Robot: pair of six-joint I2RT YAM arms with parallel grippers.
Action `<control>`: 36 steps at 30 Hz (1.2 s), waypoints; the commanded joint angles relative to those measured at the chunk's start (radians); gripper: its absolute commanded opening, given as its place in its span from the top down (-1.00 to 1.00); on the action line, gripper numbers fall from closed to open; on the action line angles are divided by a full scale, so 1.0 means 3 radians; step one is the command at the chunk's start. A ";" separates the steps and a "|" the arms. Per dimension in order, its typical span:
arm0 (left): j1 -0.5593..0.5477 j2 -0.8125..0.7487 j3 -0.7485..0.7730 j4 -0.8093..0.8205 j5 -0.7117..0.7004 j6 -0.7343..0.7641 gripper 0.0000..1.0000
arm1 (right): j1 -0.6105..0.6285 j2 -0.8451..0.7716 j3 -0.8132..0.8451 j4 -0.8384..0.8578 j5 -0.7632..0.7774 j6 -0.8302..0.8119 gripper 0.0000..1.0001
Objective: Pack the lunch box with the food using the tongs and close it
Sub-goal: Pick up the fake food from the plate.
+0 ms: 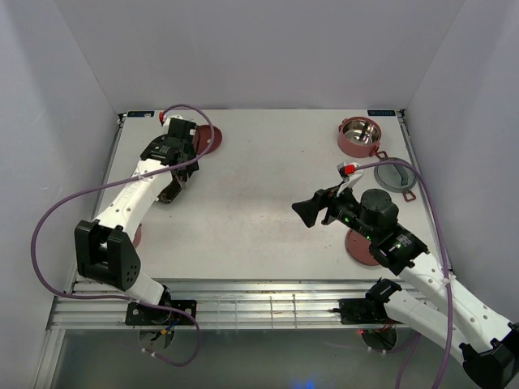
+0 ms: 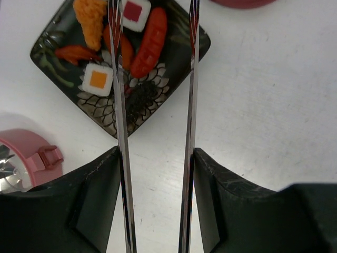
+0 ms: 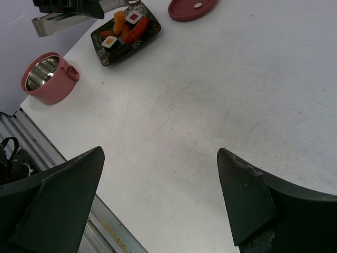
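My left gripper [image 2: 156, 153] is part open around the silver tongs [image 2: 120, 84]; each finger lies against one arm from outside. The tong arms reach out over the food [image 2: 151, 42]: orange and red pieces and white rolls on a dark floral plate [image 2: 137, 100]. The arm tips run off the top of that view. One dusty-red lunch box tier [image 2: 21, 158] with a steel inside stands beside the plate, and a second tier [image 1: 359, 135] stands at the back right. My right gripper [image 1: 308, 212] hangs open over mid-table, nothing between its fingers [image 3: 247, 200].
A dark-red lid [image 1: 208, 139] lies at the back left beyond the plate [image 1: 169, 194]. A grey round lid [image 1: 397, 177] lies at the right. Another red round piece [image 1: 361, 243] is partly hidden under my right arm. The table's metal front rail [image 3: 105, 232] runs below my right gripper.
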 commanded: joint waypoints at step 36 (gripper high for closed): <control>0.0434 0.0178 -0.0324 0.0162 0.0784 0.0503 -0.28 | -0.0002 -0.0134 -0.0064 0.0225 -0.0116 0.0023 -0.86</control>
